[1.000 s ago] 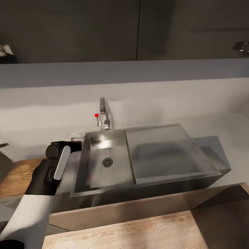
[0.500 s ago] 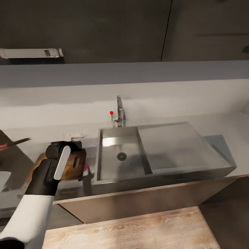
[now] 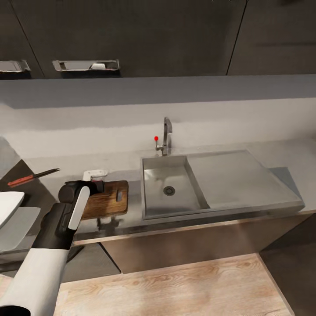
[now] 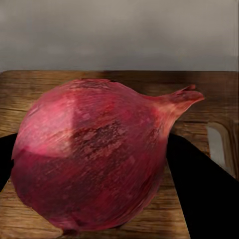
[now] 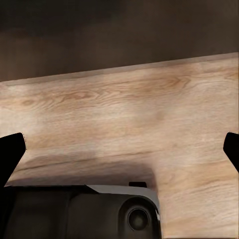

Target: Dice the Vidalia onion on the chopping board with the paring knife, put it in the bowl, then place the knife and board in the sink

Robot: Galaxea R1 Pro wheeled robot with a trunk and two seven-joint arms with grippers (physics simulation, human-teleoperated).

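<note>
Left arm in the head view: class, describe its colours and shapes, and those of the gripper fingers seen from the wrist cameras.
The left arm has a white forearm, then a black wrist segment with a white strip and a rounded dark joint. The left gripper has flat black fingers. The right gripper's fingers are black too.

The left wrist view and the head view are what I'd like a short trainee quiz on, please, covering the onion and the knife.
1. True or false: the left gripper holds the red-skinned round onion.
2. What lies under the onion? A) grey steel sink B) brown wooden chopping board C) white square bowl
3. Fill in: the slim paring knife with the reddish handle lies on the grey ____.

Key: 1 true; 2 B, the chopping board; 3 countertop.
</note>
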